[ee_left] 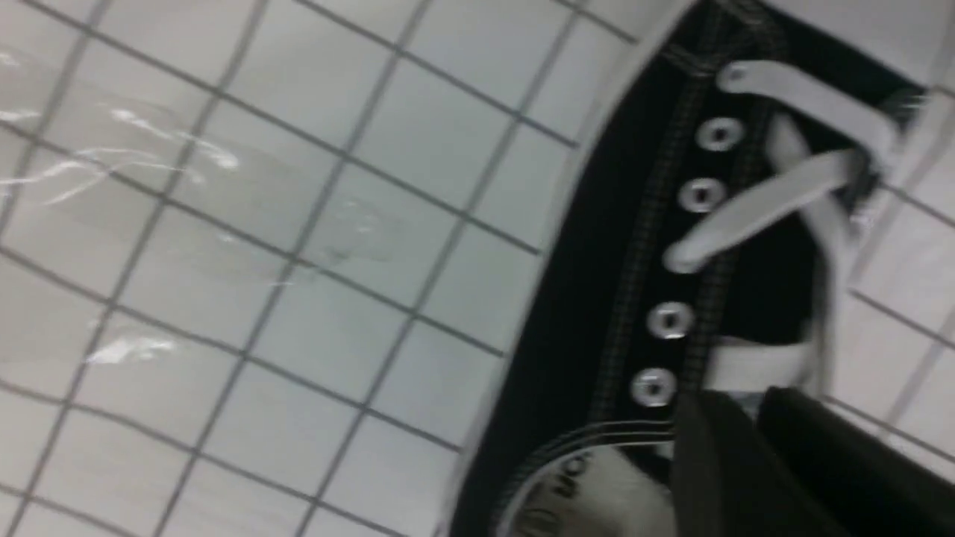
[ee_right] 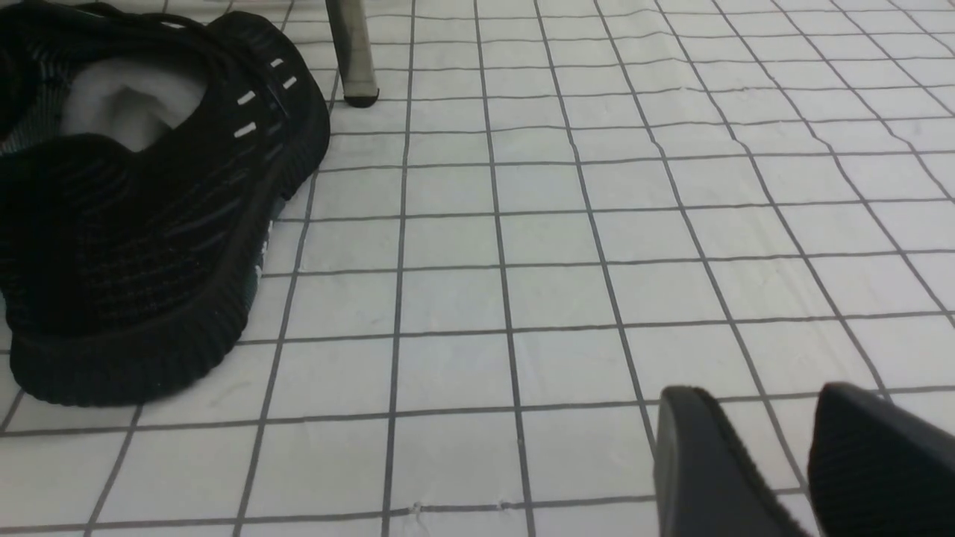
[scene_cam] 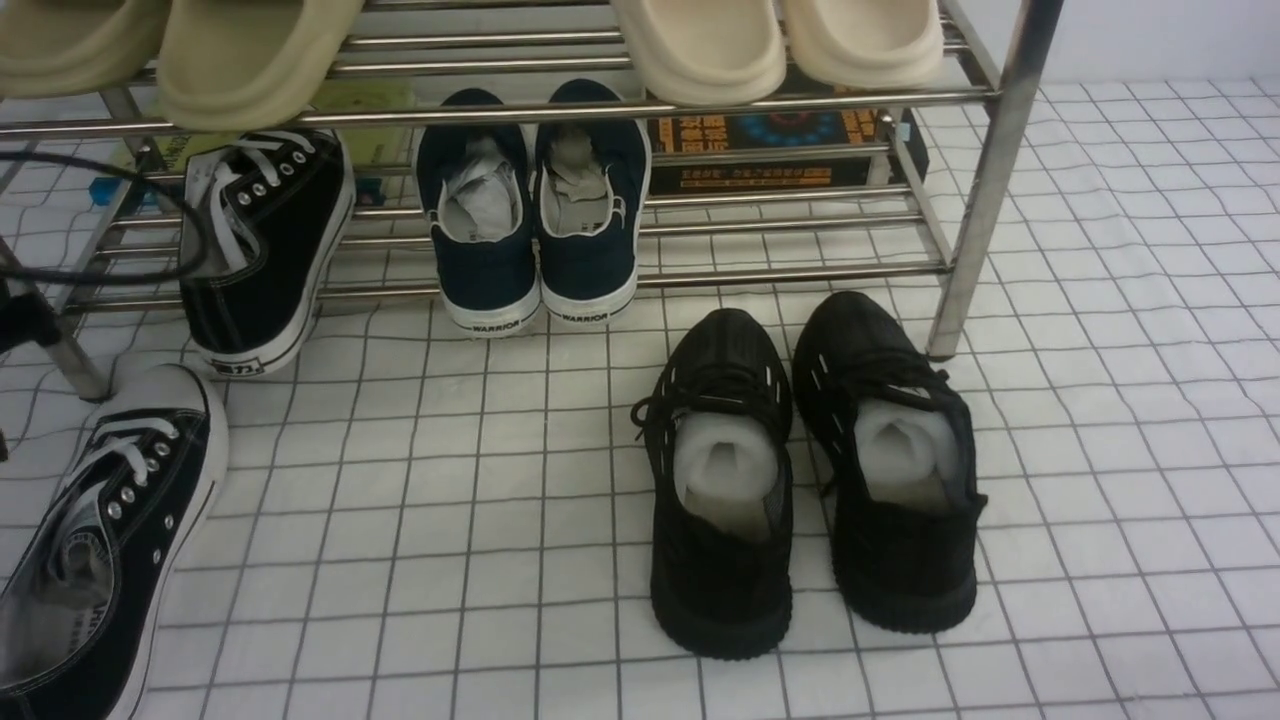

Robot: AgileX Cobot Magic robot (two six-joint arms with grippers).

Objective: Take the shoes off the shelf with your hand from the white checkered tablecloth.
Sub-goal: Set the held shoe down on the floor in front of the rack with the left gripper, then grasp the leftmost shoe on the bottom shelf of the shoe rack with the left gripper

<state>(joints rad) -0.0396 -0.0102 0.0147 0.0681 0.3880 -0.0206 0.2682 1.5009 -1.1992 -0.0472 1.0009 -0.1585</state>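
Two black canvas sneakers sit apart in the front view. The first sneaker (scene_cam: 268, 250) rests tilted on the lowest bars of the steel shelf (scene_cam: 985, 200) at about ten o'clock, its heel jutting past the front bar. The second sneaker (scene_cam: 105, 540) lies off the shelf on the white checkered tablecloth (scene_cam: 450, 520) at eight o'clock, with its toe cap near the shelf's left leg. A navy pair (scene_cam: 530, 230) stands on the same tier at eleven, an all-black knit pair (scene_cam: 810, 470) stands on the cloth at four, and a black cable (scene_cam: 110, 215) loops in at nine. In the left wrist view, the second sneaker's eyelets and white laces lie on the cloth. The left gripper (ee_left: 746, 406) sits over the tongue with only a thin slit between its dark fingers, and I cannot tell whether they pinch anything. In the right wrist view, the right gripper (ee_right: 757, 406) is spread over bare cloth with nothing between its fingers, well apart from one knit shoe and a shelf leg.
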